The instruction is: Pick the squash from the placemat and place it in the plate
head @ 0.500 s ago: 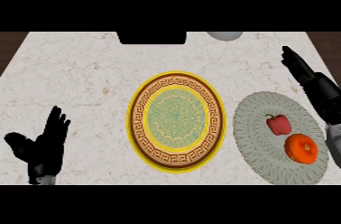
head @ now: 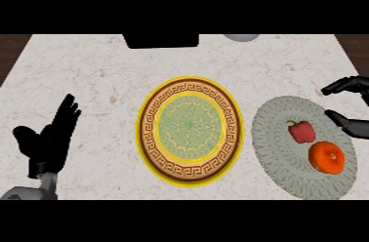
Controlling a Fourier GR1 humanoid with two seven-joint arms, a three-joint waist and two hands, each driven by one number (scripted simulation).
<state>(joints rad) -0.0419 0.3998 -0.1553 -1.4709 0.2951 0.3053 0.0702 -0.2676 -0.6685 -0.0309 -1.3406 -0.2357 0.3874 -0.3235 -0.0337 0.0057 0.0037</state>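
The orange round squash [head: 327, 157] lies on the grey oval placemat [head: 274, 138] at the right, just below a red bell pepper [head: 301, 131]. The plate [head: 149, 124], with a yellow rim and a brown key-pattern band, sits in the middle of the counter with nothing on it. My right hand [head: 352, 86] comes in from the right edge above the placemat's upper right. Its fingers and thumb are spread apart and hold nothing. The thumb tip reaches the placemat's edge near the pepper, up and to the right of the squash. My left hand [head: 51, 138] rests open at the lower left, fingers up.
A black box [head: 160, 40] stands at the counter's far edge, and a grey round object [head: 241, 37] sits to its right. Dark floor shows past the counter's upper corners. Bare marble lies between my left hand and the plate.
My right hand has turned and dropped lower over the placemat's right edge, its thumb now nearer the pepper. The left hand has moved up a little.
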